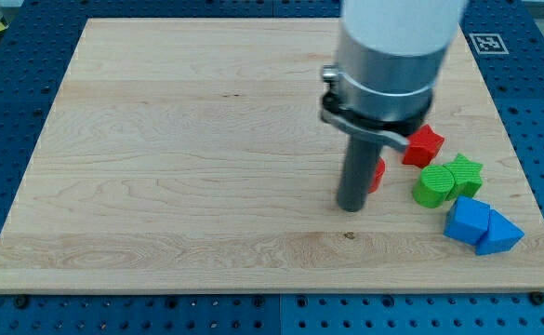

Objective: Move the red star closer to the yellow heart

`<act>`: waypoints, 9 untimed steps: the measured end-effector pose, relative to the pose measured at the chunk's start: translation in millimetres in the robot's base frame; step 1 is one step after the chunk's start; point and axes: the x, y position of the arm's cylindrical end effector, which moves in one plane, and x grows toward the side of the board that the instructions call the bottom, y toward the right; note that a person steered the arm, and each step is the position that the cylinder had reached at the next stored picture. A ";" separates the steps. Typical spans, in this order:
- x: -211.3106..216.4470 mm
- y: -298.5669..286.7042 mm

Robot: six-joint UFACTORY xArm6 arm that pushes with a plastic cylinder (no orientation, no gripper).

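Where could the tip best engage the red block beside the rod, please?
No gripping here, only pushing. My tip sits at the view's left of the red block, which the rod half hides. Which face to push is unclear: no yellow heart shows.

Six blocks show on the counter (179,140). Two are red: one red block (423,145) in the open, another red block (377,174) mostly hidden behind the rod. Two are green: a green star (464,174) and a green block (431,186). Two are blue: a blue block (466,221) and a blue triangle (499,234).
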 end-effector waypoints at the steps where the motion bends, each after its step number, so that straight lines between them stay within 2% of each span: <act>1: -2.4 45.3; 3: -32.5 123.9; 6: -38.1 103.6; 9: -79.9 82.0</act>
